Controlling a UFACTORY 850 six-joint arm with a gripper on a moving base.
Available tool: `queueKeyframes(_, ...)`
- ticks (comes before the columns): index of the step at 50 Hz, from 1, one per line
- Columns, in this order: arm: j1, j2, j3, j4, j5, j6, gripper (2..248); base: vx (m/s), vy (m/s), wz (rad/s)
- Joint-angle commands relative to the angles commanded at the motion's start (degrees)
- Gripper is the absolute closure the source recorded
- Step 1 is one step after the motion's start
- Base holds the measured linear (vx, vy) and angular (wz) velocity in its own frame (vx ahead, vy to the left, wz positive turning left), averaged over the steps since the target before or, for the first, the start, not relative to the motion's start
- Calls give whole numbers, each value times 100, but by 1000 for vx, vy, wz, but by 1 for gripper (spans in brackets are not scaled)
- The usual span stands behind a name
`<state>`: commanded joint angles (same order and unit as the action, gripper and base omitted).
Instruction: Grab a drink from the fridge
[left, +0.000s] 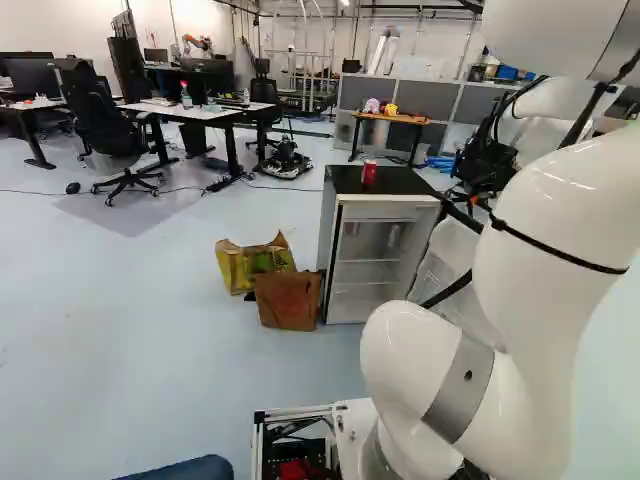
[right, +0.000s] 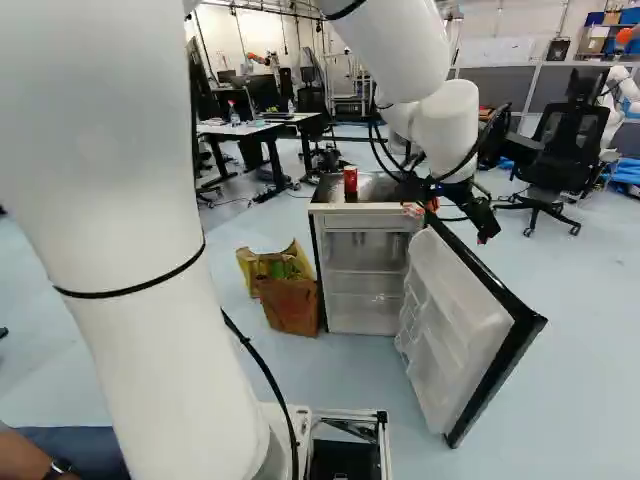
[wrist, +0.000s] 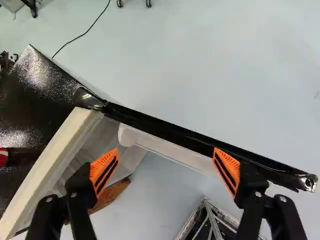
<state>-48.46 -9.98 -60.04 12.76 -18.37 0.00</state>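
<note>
Well, your fridge (left: 395, 183) door (right: 455, 315) stands open, with the fingers (wrist: 104, 172) wide apart above it.
Lift clear of the door before you swing, since one finger looks close enough to snag its edge, then line up square with the shelves (right: 362, 272). You have a red can (right: 350, 180) on top of the fridge; you cannot tell whether drinks stand inside. For backing off, favour the floor (wrist: 210, 65) beyond the door's outer face.
</note>
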Motion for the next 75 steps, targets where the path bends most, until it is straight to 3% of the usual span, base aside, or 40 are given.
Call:
queueKeyframes(27,-211,-675,-785,0,-115,0,3,0,0,0)
queueKeyframes(75,-652,-1684,-2057,346,-1143,0,3,0,0,0)
